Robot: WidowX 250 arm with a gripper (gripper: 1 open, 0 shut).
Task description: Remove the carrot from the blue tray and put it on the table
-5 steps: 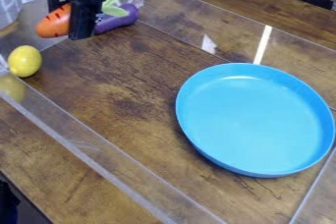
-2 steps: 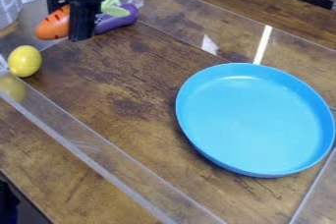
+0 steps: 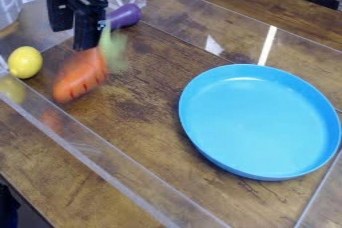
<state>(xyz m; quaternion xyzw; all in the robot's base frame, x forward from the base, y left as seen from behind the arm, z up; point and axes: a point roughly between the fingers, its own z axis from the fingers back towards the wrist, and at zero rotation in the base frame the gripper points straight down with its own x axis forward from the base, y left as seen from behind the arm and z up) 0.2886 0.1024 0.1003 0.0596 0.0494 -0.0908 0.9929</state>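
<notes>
Seeing the stubby orange toy carrot (image 3: 80, 76) drop from our black gripper (image 3: 84, 31), fingers now released, toward the dark wood-grain table (image 3: 147, 122) at ten o'clock, well apart from the round blue plastic tray (image 3: 259, 122), we judge the task nearly finished.

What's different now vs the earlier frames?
The stubby orange toy carrot with the green top has come out of the black gripper, which has opened. The carrot moved down the picture and slightly right, its green top blurred; whether it has settled is unclear. Unchanged: large round blue plastic tray, yellow ball, purple eggplant.
</notes>
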